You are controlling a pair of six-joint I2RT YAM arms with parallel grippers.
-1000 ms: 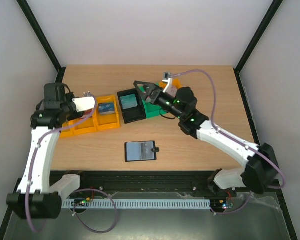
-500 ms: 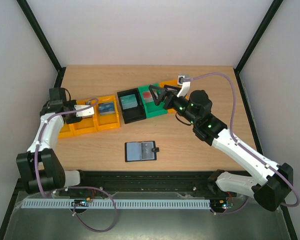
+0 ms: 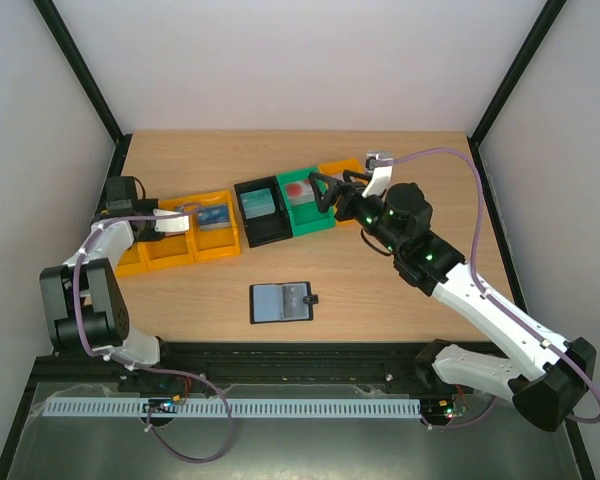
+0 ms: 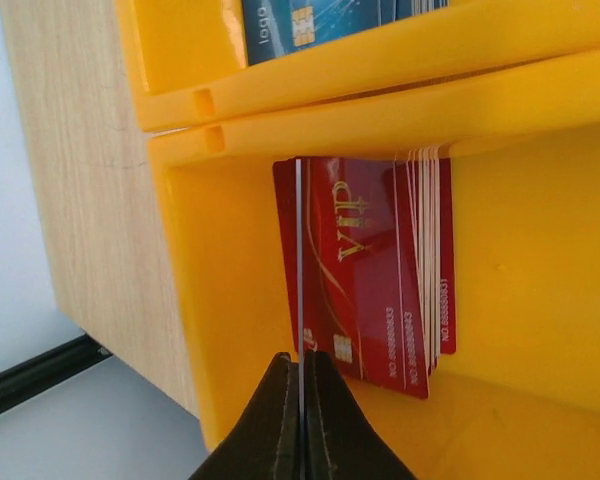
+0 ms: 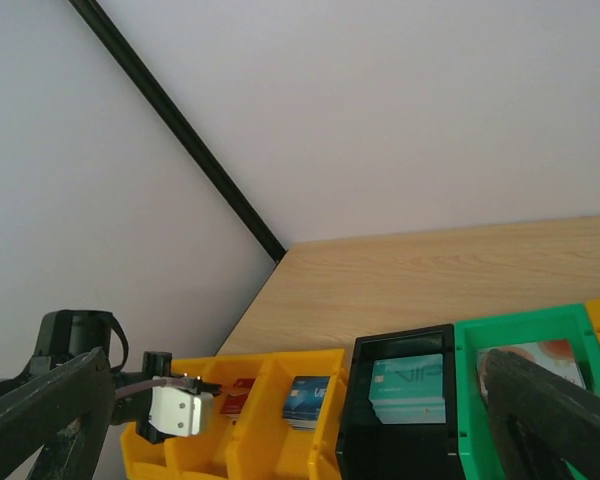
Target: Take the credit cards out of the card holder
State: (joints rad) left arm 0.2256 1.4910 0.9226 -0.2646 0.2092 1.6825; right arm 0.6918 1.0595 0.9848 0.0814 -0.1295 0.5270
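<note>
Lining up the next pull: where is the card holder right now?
Top view: the card holder lies flat on the table near the front edge, about centre, in front of the black bin and apart from it.

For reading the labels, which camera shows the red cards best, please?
Left wrist: the red cards sit close up in the yellow bin, lettering legible. Right wrist shows a small red patch; the top view, nothing clear.

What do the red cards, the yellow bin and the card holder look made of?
Red cards: likely glossy plastic, thin-edged, with printed gold lettering. Yellow bin: smooth moulded plastic with a soft sheen. Card holder: black-edged, dull grey-blue inside; material unclear.
</note>
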